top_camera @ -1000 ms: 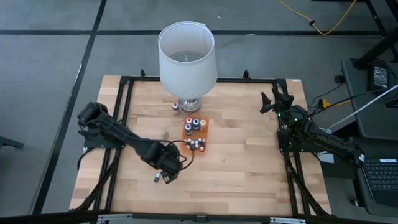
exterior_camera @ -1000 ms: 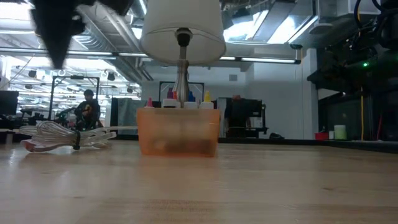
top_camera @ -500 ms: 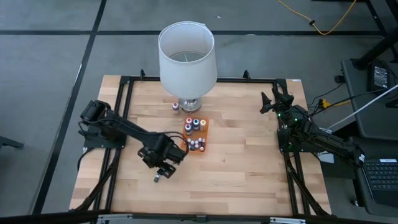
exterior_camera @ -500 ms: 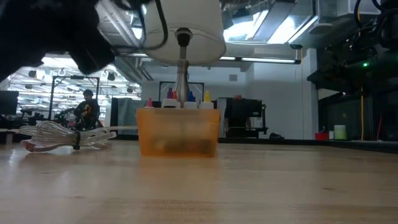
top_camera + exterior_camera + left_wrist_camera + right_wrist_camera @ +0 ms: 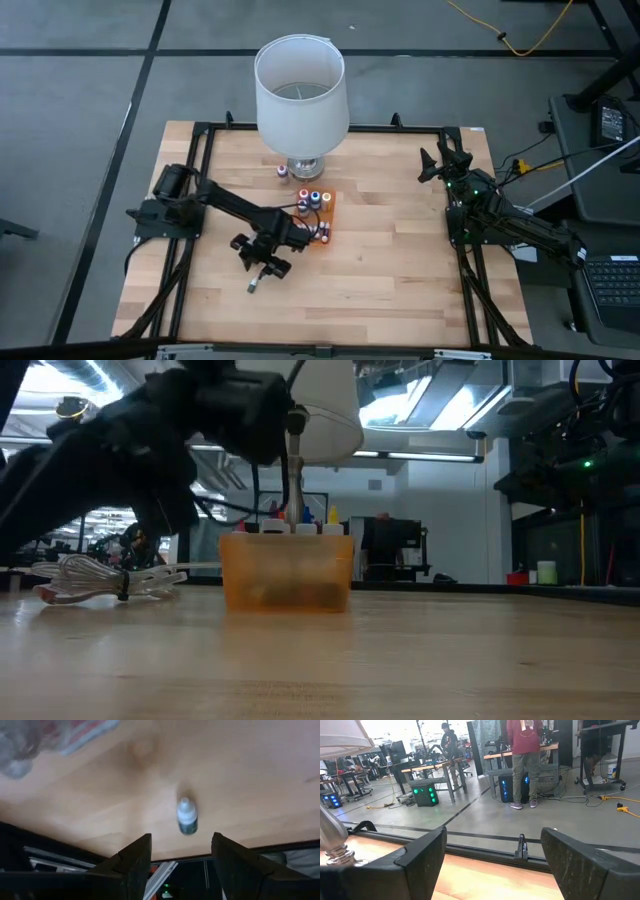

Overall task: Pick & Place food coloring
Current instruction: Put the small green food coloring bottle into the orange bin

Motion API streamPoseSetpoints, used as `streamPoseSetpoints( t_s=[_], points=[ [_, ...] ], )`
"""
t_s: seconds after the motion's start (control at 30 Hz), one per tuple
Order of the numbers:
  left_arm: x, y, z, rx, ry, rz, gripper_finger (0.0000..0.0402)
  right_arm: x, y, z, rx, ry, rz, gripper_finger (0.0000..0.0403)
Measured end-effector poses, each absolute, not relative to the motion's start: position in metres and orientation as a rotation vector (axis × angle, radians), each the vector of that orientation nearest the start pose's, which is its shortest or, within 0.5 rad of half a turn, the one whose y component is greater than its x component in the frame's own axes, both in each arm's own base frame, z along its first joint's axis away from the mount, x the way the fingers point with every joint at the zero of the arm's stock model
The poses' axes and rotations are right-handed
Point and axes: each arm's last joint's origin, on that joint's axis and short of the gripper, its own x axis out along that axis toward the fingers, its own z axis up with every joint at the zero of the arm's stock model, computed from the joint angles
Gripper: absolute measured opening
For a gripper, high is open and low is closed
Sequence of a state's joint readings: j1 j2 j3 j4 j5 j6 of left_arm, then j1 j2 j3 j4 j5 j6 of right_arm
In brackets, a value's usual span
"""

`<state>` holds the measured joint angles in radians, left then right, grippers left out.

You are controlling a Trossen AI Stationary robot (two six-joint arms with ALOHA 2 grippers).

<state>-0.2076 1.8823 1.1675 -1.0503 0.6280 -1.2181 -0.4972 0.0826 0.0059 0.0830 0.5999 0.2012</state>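
Several food coloring bottles (image 5: pixel 313 205) stand upright in the flat orange tray (image 5: pixel 326 228) at the table's middle; the low view shows their tips (image 5: pixel 290 520) above the tray's wall (image 5: pixel 287 570). One loose bottle (image 5: pixel 253 287) with a white cap lies on the wood near the front; it also shows in the left wrist view (image 5: pixel 187 817). My left gripper (image 5: pixel 266 266) hovers open just above and beside that bottle, slanting down, fingers apart with nothing between them. Another bottle (image 5: pixel 283 172) stands by the lamp's base. My right gripper (image 5: pixel 440 160) waits open at the far right.
A white-shaded lamp (image 5: pixel 300 90) stands at the table's far middle. A coiled clear cord (image 5: pixel 110 578) lies left of the tray, mostly under my left arm in the high view. A black frame (image 5: pixel 200 130) runs round the table. Bare wood lies to the right and front.
My left gripper has sunk toward the table and rolled about its own line, while its arm swung toward the orange tray. It now hangs lower over the loose bottle, which has stayed where it lay.
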Motion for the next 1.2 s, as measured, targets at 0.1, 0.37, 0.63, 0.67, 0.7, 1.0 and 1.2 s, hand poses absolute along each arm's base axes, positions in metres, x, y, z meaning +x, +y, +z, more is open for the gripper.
streamPoseSetpoints(
  t_s=[0.1, 0.37, 0.63, 0.67, 0.7, 1.0, 1.2],
  points=[
    [0.300, -0.080, 0.144, -1.192, 1.939, 0.549, 0.0196, 0.078, -0.061, 0.167, 0.181, -0.117, -1.093, 0.0323],
    [0.297, -0.087, 0.127, -1.269, 1.902, 0.515, 0.0196, 0.078, -0.061, 0.167, 0.181, -0.117, -1.093, 0.0323],
    [0.285, -0.093, 0.114, -1.250, 1.920, 0.530, 0.0196, 0.078, -0.061, 0.167, 0.181, -0.117, -1.092, 0.0323],
    [0.285, -0.094, 0.112, -1.250, 1.911, 0.524, 0.0196, 0.078, -0.061, 0.167, 0.181, -0.118, -1.093, 0.0323],
    [0.285, -0.095, 0.111, -1.248, 1.897, 0.525, 0.0196, 0.078, -0.061, 0.167, 0.181, -0.117, -1.093, 0.0323],
    [0.285, -0.094, 0.110, -1.245, 1.872, 0.533, 0.0196, 0.078, -0.061, 0.167, 0.181, -0.117, -1.093, 0.0323],
    [0.286, -0.094, 0.110, -1.237, 1.865, 0.531, 0.0192, 0.078, -0.061, 0.167, 0.181, -0.117, -1.092, 0.0323]
  ],
)
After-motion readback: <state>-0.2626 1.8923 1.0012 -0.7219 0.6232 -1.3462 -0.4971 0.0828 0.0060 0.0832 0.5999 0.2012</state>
